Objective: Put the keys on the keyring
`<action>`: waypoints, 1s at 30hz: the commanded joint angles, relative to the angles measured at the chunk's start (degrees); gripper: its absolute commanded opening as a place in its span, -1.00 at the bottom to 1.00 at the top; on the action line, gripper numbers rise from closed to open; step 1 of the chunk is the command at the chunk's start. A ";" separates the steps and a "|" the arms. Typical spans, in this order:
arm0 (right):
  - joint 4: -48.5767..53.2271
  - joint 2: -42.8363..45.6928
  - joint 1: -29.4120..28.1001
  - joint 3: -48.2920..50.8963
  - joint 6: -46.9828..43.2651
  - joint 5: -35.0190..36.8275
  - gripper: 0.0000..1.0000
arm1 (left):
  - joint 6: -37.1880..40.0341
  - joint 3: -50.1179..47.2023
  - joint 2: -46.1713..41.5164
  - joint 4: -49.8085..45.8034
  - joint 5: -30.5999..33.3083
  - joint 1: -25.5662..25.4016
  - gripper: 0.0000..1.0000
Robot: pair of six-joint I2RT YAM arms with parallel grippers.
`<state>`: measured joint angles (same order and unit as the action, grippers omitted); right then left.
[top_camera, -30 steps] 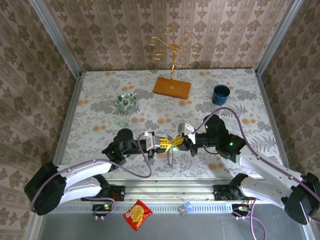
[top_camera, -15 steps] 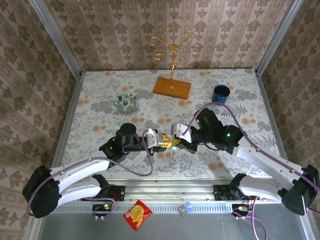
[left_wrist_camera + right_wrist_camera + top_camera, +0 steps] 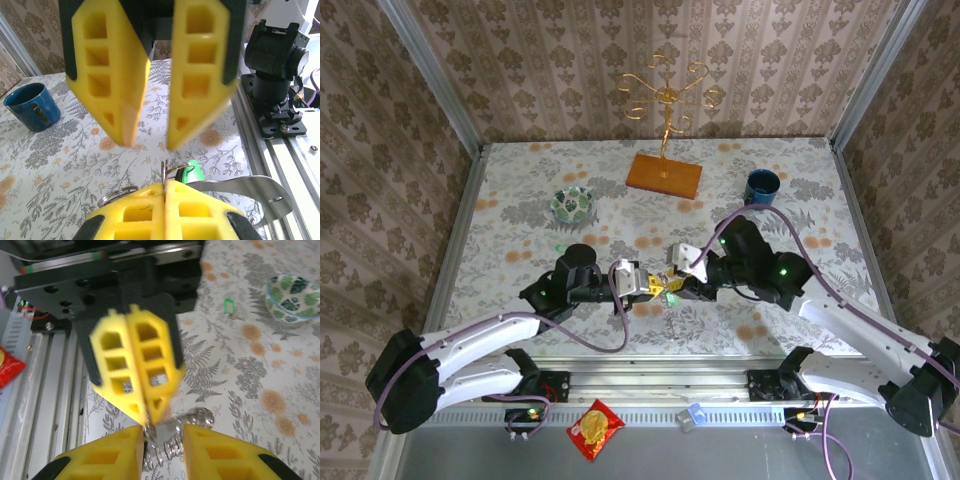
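Above the near-middle of the table, my left gripper is shut on a thin metal loop of the keyring, which stands upright between its yellow fingertips. A green-headed key and a flat silvery piece hang on the keyring just right of the grip. My right gripper faces it tip to tip and is open. In the right wrist view, the keyring's bunched silvery loops lie in the gap between its fingers. A second green key lies on the table near the bowl.
A patterned green-white bowl stands at the back left and a blue mug at the back right. A gold wire stand on a wooden base is at the back middle. A red snack packet lies below the rail.
My right gripper has opened and let go of the keyring. The left gripper has closed tight on it. Both grippers have stayed in about the same place.
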<state>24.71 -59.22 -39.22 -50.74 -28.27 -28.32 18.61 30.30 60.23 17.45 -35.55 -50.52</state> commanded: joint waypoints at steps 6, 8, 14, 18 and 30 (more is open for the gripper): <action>-8.43 2.71 1.61 6.13 7.59 -6.08 -0.44 | -3.47 -3.84 -1.30 11.05 -0.92 0.16 -1.00; -9.22 2.54 1.63 6.68 7.96 -7.30 -0.44 | -3.82 -4.20 -1.20 11.79 -0.92 0.17 -1.00; -10.45 1.31 1.52 7.10 8.05 -8.30 -0.47 | -5.39 -5.21 -1.08 14.79 -0.92 0.23 -1.00; -11.33 0.51 1.45 6.88 8.06 -9.03 -0.51 | -6.06 -5.34 -0.66 15.63 -2.77 0.17 -1.00; -11.89 -1.62 1.21 5.35 7.27 -10.49 -0.99 | -7.36 -5.61 0.11 17.50 -3.30 0.25 -1.00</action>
<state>13.65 -60.38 -37.69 -44.12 -20.78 -36.91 12.27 24.75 60.42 30.76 -36.49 -50.09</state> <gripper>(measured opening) 0.047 0.049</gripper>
